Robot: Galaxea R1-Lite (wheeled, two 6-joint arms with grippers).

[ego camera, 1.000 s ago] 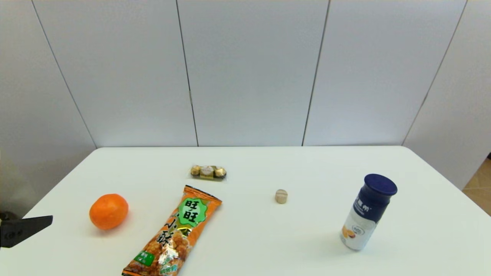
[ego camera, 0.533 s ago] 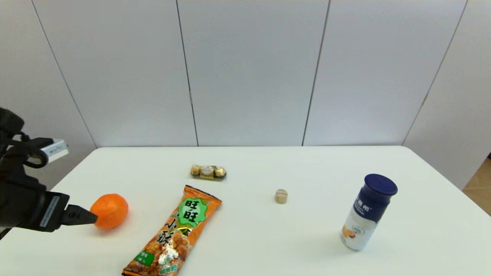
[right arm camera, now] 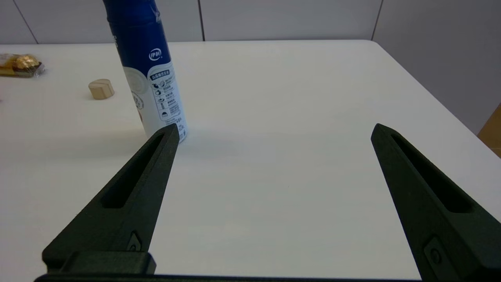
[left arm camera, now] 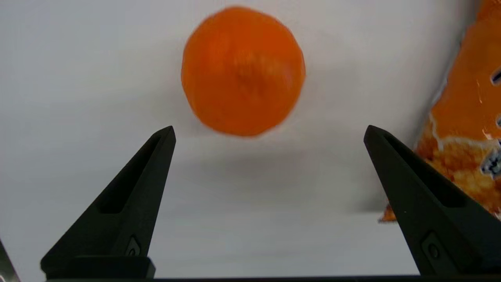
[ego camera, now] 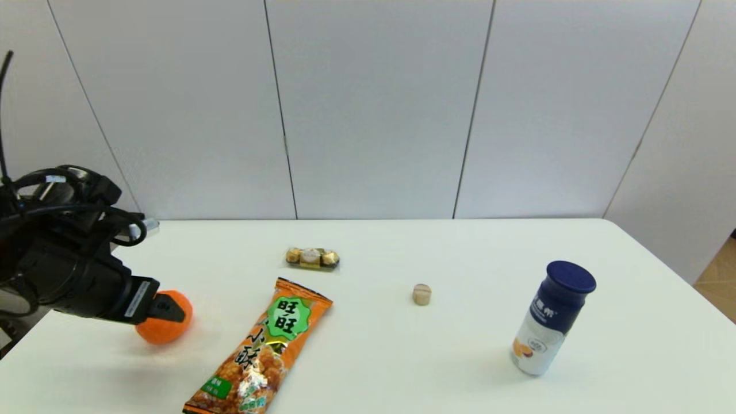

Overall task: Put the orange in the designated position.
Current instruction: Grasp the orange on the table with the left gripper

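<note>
Snack bag (ego camera: pixel 261 349) flat on table (ego camera: pixel 402 368) — chocolates (ego camera: pixel 312 257), wooden cylinder (ego camera: pixel 421 294), upright blue-capped bottle (ego camera: pixel 551 318) well apart.

Black cabled arm (ego camera: pixel 63 259), pointed fingers (left arm camera: pixel 129 203)

Your orange (ego camera: pixel 167 330) sits on the table's left side.
It's round, bright orange and slightly flattened, resting free on the white surface (left arm camera: pixel 242 70).

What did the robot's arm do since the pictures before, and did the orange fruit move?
The left gripper swung in from the table's left edge and now hovers open over the round, bright orange, not gripping it. The orange, the long orange snack bag and the blue-capped white bottle stayed put.
</note>
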